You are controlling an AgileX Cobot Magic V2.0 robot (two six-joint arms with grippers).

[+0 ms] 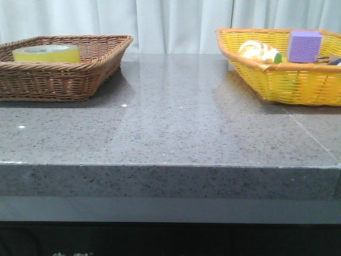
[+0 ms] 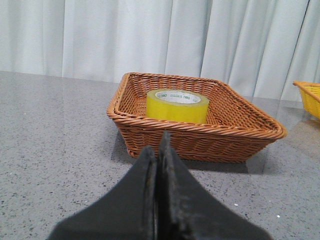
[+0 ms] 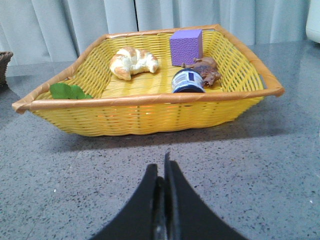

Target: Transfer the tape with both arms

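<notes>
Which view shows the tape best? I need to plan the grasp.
The left wrist view: the tape shows whole inside the brown basket. The front view shows only its top above the rim; the right wrist view misses it.

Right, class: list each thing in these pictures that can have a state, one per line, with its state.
tape: lying flat in the brown basket, ungripped
left gripper: fingers shut, empty, short of the brown basket
right gripper: fingers shut, empty, short of the yellow basket
purple cube: upright in the yellow basket
croissant: resting in the yellow basket
</notes>
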